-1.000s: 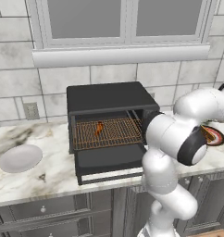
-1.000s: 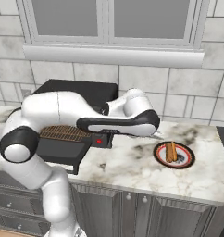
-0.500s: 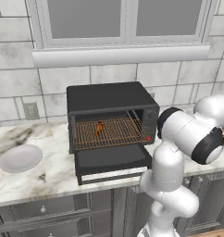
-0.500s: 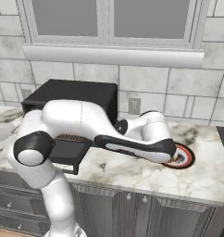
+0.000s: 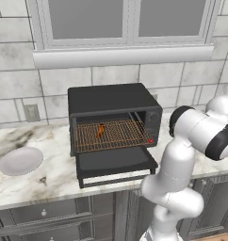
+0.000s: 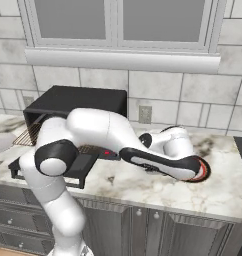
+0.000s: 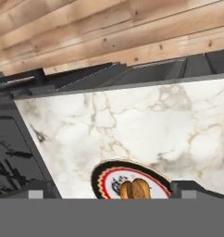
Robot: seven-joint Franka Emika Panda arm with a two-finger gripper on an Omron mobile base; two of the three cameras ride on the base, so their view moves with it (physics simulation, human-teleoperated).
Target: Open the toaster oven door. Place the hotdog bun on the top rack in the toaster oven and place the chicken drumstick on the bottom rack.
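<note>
The toaster oven door already hangs open and flat, and the chicken drumstick lies on a wire rack inside the toaster oven, though which of the two racks carries it cannot be told from here. The hotdog bun sits on a patterned plate on the marble bench, right between the two fingers, which stand released and wide apart with nothing in them. The main risk, as I judge it, is the descent: if the fingers come down off-centre or too steeply they could strike the plate's rim, tip it, or nudge the bun sideways so the closing pinch catches only an end. A loosely held long bun might then droop and snag the rack edge or the open door on the way in. The hand view gives the bun and its alignment with the fingers; the left base view gives the oven cavity, the drumstick and a plain white plate far off; the right base view shows the forearm lying over the patterned plate.
</note>
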